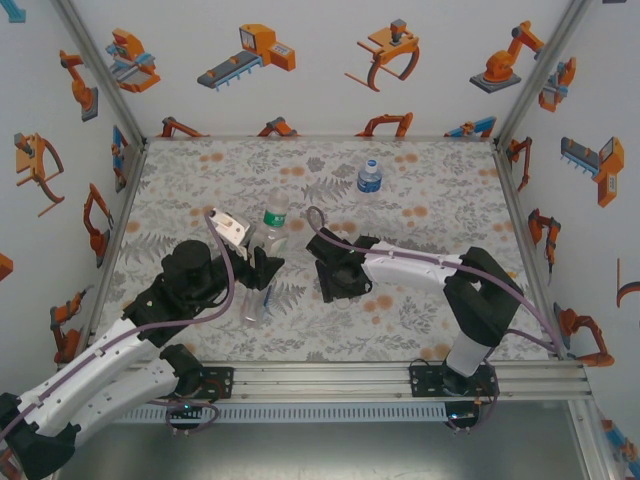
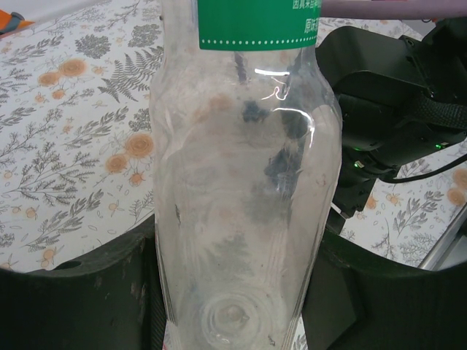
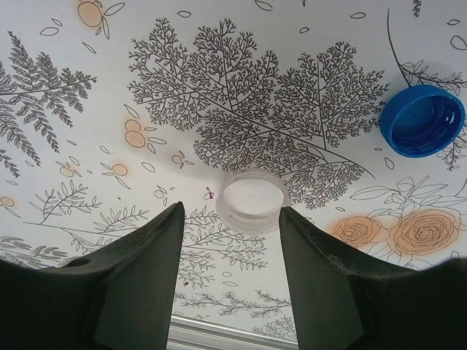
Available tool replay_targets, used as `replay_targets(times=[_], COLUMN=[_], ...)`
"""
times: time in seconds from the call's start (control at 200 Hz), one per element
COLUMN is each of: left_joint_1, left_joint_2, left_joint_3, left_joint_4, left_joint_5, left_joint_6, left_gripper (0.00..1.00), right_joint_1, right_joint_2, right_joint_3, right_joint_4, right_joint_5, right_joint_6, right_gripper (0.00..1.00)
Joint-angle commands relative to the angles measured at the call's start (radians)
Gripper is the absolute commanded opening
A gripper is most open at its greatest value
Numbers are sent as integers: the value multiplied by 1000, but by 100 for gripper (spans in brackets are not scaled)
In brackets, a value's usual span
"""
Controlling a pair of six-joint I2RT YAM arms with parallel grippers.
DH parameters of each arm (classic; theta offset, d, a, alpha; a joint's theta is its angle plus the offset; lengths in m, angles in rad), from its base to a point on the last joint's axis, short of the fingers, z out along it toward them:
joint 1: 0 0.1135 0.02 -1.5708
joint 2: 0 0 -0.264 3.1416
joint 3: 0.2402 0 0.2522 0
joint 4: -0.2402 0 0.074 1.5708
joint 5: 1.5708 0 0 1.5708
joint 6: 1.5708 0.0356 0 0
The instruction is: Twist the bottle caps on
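Clear and crinkly, the green-labelled bottle (image 2: 241, 182) sits clamped between the two dark fingers (image 2: 73, 292) of the left gripper (image 2: 233, 292), its label band above them. The left arm (image 1: 130, 350) reaches from the near left corner toward the table's middle. The right arm (image 1: 430, 270) bends at the elbow and stretches leftward, wrist tipped down. The right gripper (image 3: 230, 219) has its fingers parted and grasping nothing, with a white cap (image 3: 252, 200) lying on the floral table (image 3: 219, 87) just beyond their tips and a blue cap (image 3: 422, 120) open side up, well past the right finger.
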Motion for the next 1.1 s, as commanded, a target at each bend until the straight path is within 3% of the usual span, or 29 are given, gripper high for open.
replay_targets(times=[0.0, 0.851, 0.971, 1.096], left_joint_1=[8, 8, 8, 8], left_joint_2=[-13, 17, 25, 32], left_joint_3=[-9, -3, 1, 5], left_joint_4=[11, 31, 36, 37], left_joint_5=[-12, -4, -1, 0], left_joint_6=[-9, -14, -13, -13], left_gripper=[0, 0, 0, 0], right_joint_1=[7, 8, 8, 7], right_joint_2=[19, 51, 48, 37], right_joint_3=[6, -22, -35, -41], right_joint_4=[-34, -28, -13, -5], right_joint_5=[-1, 6, 3, -8], right_joint_6=[14, 16, 23, 25], right_gripper=[52, 52, 46, 30])
